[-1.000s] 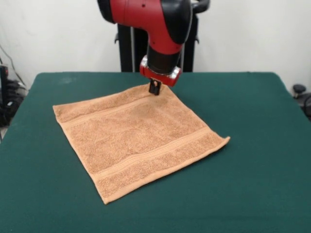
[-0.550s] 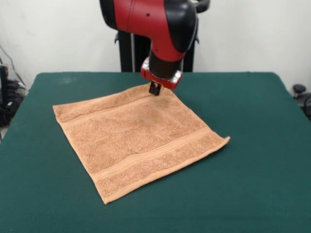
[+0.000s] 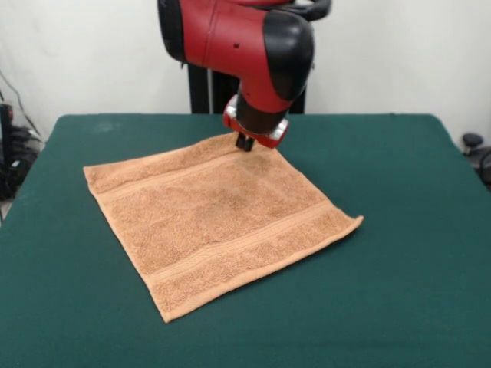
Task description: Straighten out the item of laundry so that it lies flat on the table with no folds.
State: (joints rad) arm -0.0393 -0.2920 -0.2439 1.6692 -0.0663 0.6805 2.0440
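The item of laundry [image 3: 219, 218] is an orange-tan terry towel spread out on the dark green table [image 3: 399, 253] in a diamond orientation, with band stripes near two edges. Its right corner curls up slightly. My gripper [image 3: 245, 143] hangs just above the towel's far corner, below the red and black arm. Only its dark tips show, close together, and I cannot make out its state or whether it touches the cloth.
The red arm and its black pedestal rise behind the table's far edge. Cables and dark equipment [image 3: 11, 153] sit off the table's left side, and a small black object [image 3: 474, 142] lies off the right.
The arm has leaned a little toward the right at the towel's far corner. The towel has not moved.
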